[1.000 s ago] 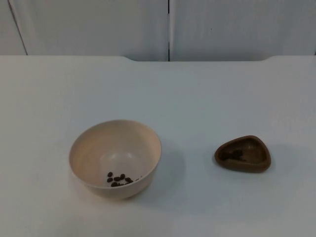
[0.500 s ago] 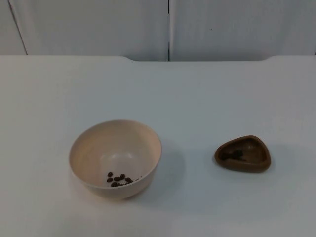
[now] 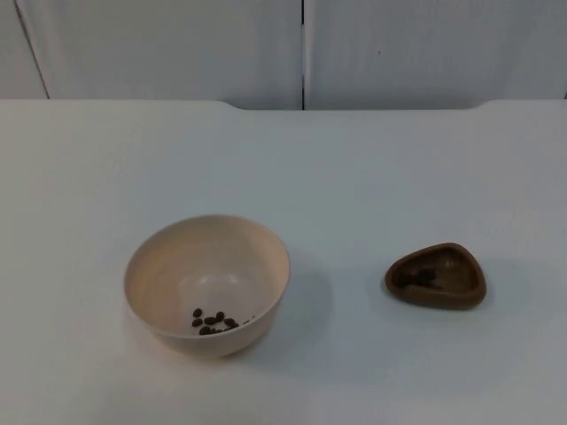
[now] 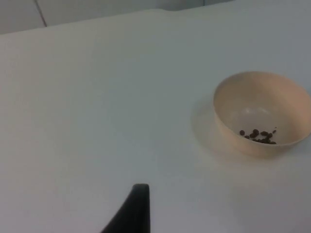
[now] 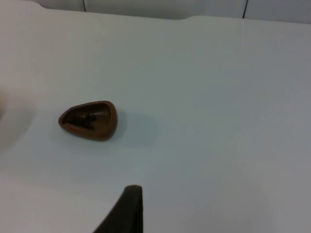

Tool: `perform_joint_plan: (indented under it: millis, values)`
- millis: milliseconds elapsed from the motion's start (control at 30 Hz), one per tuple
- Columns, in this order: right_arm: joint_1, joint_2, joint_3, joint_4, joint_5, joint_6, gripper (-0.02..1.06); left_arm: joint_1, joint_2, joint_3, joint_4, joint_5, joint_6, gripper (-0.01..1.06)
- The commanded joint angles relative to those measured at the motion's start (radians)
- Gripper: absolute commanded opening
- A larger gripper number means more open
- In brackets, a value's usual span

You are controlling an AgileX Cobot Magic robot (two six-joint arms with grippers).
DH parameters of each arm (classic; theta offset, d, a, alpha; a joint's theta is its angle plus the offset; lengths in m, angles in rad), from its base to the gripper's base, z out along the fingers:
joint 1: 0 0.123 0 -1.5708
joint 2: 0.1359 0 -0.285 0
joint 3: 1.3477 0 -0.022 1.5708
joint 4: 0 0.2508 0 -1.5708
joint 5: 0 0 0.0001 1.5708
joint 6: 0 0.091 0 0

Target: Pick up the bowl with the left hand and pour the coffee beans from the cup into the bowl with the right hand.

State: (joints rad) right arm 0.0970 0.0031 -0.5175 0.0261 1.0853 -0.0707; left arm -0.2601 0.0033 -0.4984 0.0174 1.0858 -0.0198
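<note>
A cream bowl (image 3: 164,266) stands upright on the white table at front left, with a few coffee beans (image 3: 213,322) in its bottom. To its right sits a small brown triangular cup (image 3: 462,282) holding dark beans (image 3: 423,276). My left gripper (image 4: 138,206) hangs well away from the bowl (image 4: 233,104), off its left side, touching nothing. My right gripper (image 5: 129,208) is likewise held back from the cup (image 5: 106,121), with bare table between them. My left arm is starting to move; the right one waits.
The white table (image 3: 354,177) runs back to a grey partition wall (image 3: 177,44). A stretch of bare table separates the bowl from the cup, and there is free room all around both.
</note>
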Motion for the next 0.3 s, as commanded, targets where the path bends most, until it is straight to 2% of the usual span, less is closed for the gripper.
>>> perform_joint_plan:
  millis: [0,167,267]
  values:
    - [-0.006,-0.003,0.002,0.003,-0.006,-0.007,1.05,0.06,-0.003,0.005,0.003,-0.012,0.001,1.05]
    - [-0.006,-0.003,0.002,0.003,-0.006,-0.007,1.05,0.203,-0.003,0.005,0.003,-0.012,0.001,1.05]
    - [-0.006,-0.003,0.002,0.003,-0.006,-0.007,1.05,0.242,-0.003,0.005,0.003,-0.012,0.001,1.05]
